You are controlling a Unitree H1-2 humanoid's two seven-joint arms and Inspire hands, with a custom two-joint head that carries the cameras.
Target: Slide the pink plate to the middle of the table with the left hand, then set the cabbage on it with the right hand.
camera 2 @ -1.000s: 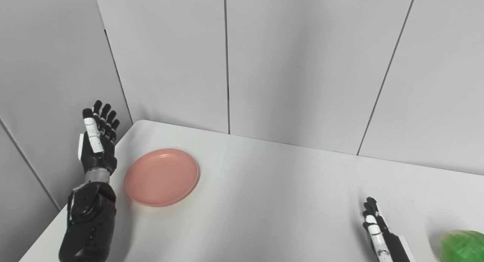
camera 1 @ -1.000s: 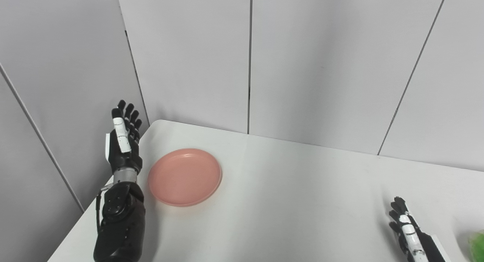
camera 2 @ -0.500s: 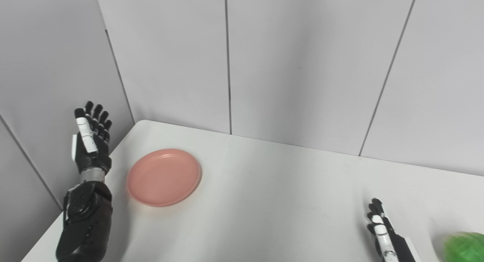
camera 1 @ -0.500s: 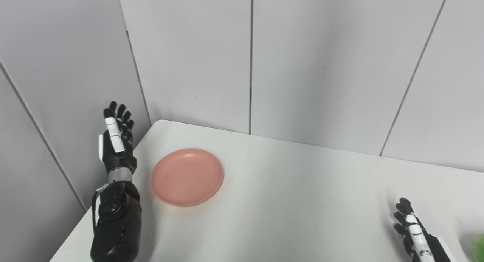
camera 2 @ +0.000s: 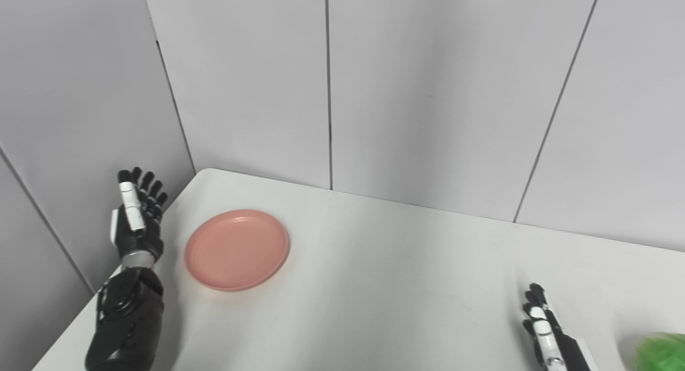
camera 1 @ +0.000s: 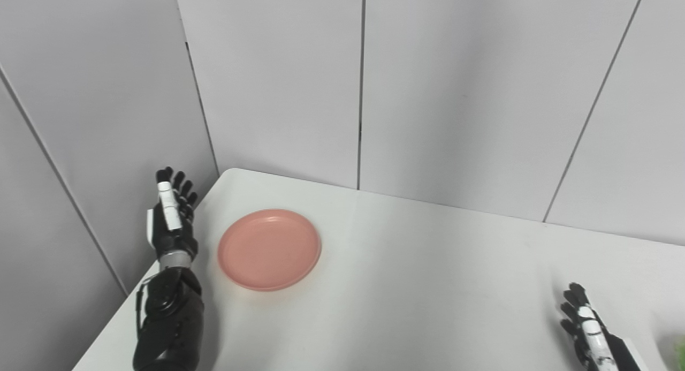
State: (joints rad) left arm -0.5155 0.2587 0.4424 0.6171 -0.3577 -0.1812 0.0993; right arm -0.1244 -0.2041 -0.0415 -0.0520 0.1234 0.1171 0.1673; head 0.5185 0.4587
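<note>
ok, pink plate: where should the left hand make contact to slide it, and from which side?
Judging by its shape, the pink plate is shallow and lies flat, so its raised rim is the likely contact. The open left hand stands just beyond its left edge, apart from it. Come in from that side, fingers against the left rim, and push toward the table middle.

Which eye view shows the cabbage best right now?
The right eye view: the cabbage shows as a blurred green mound at the bottom right corner, cut by the frame edges. The left eye view catches only a thin green sliver at its right edge, beyond the right hand.
</note>
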